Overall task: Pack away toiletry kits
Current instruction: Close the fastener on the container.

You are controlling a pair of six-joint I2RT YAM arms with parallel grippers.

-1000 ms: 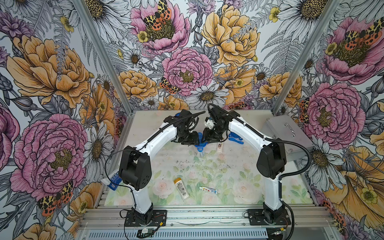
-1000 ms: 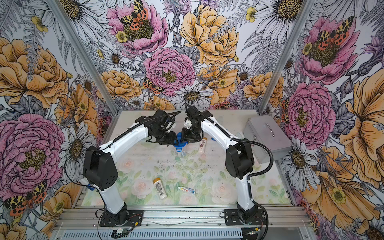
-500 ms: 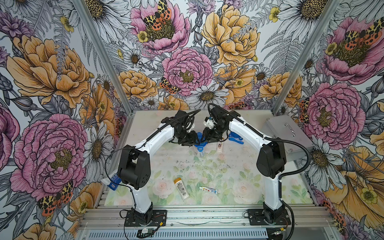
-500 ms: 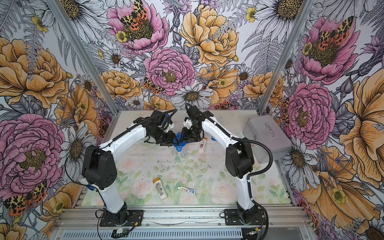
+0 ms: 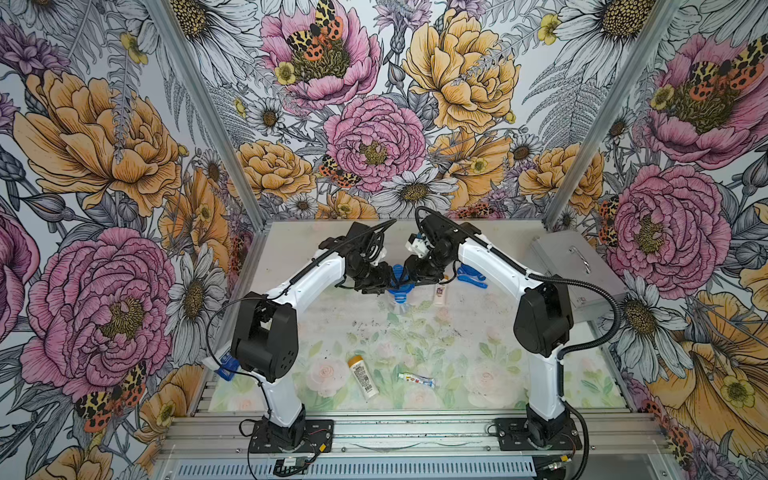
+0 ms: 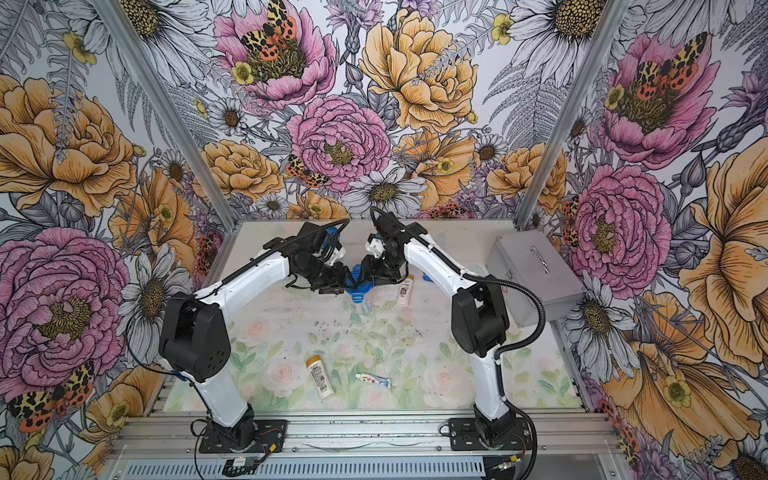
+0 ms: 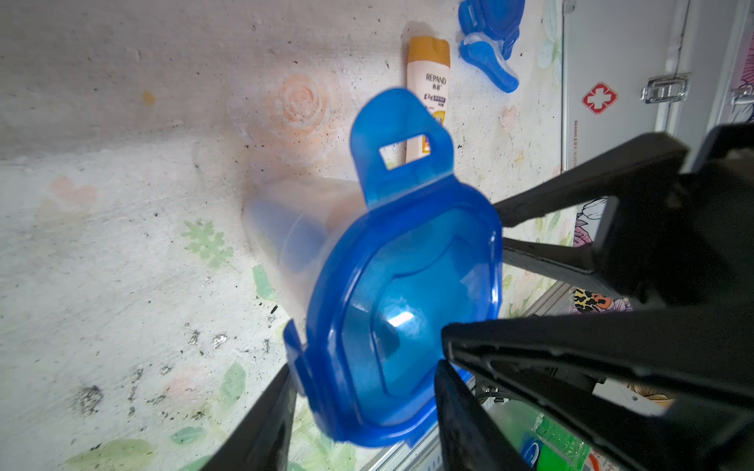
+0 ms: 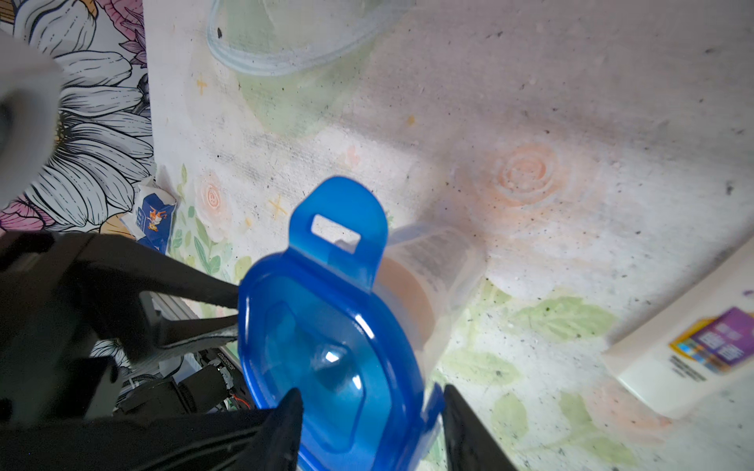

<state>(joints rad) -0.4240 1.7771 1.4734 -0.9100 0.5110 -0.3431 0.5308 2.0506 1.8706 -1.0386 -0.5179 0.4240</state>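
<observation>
Two loose pieces up front: orange-capped bottle (image 5: 363, 376) and toothpaste tube (image 5: 417, 380), both flat on the bench (image 5: 457, 345), close together, well nearer than the capped cup (image 7: 293, 244).
Capped cup: mid-bench, clear-walled, blue lid (image 7: 408, 306) on top, one tab sticking up, a printed label showing through the wall.
Left pincer (image 7: 363, 379): in from the cup's left, jaws apart either side of the lid, fingers right at its edges; squeezing or not, can't tell.
Right pincer (image 8: 371, 393): same story from the cup's right, jaws straddling the lid; grip unclear.
Second bottle (image 5: 440, 293): lying just right of the cup.
Spare lid (image 7: 489, 16) and blue toothbrush (image 7: 491, 71): right of the cup, past that bottle, touching each other.
Silver case (image 5: 582, 266): lid down, far right of the cup.
</observation>
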